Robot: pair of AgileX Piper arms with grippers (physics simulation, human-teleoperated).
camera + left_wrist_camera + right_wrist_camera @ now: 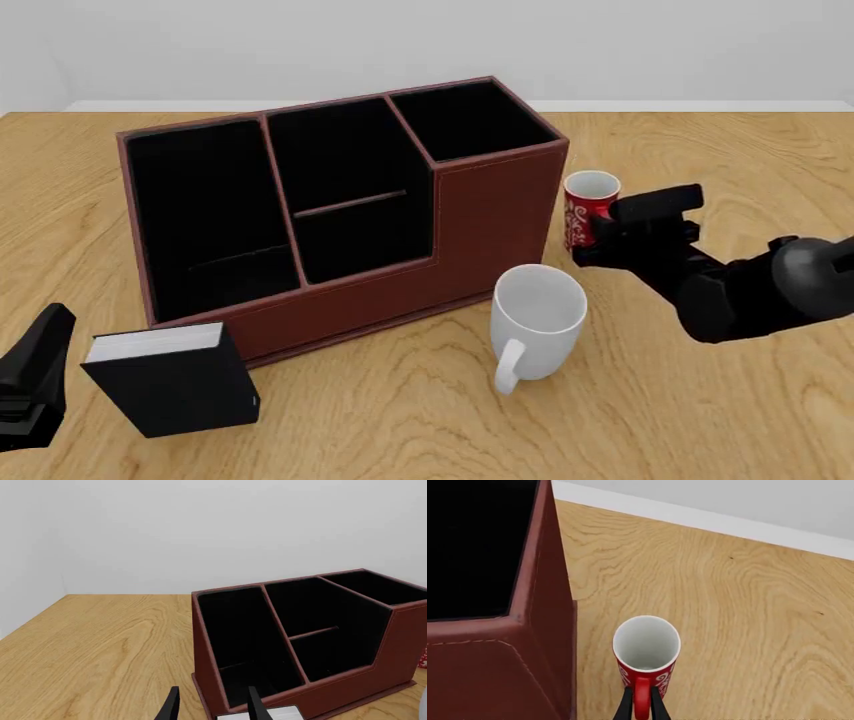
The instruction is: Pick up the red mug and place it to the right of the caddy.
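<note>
The red mug (590, 203) stands upright just right of the caddy (494, 210), near its right wall. In the right wrist view the mug (646, 650) shows its white inside, and its red handle sits between my two fingertips. My right gripper (603, 238) is shut on the mug's handle (642, 702). I cannot tell whether the mug's base touches the table. The caddy's wall (547, 625) is beside the mug. My left gripper (213, 711) is open and empty, low at the front left (34, 375), facing the caddy (347, 680).
A larger plain white mug (538, 315) stands in front of the caddy's right corner, close to my right arm (747, 290). A small black book-like box (174, 380) stands by the caddy's front left, next to my left gripper. A wall rises behind the table.
</note>
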